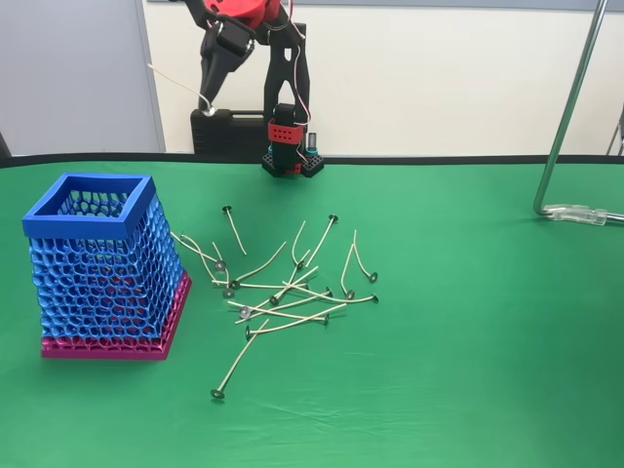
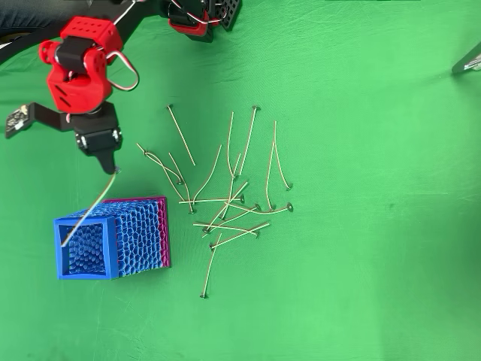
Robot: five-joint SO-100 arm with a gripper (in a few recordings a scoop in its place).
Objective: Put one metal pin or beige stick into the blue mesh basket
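Your beige stick (image 2: 89, 212) is clamped at its disc end in the gripper (image 2: 113, 170), raised off the table; in the wrist view it slants down-left so its free end lies over the open top of the blue mesh basket (image 2: 113, 248). In the fixed view the stick (image 1: 175, 80) points up-left from the gripper (image 1: 207, 100), higher than the basket (image 1: 97, 268). You have a loose pile of sticks (image 1: 283, 288) lying on the green cloth (image 1: 468, 341) just right of the basket.
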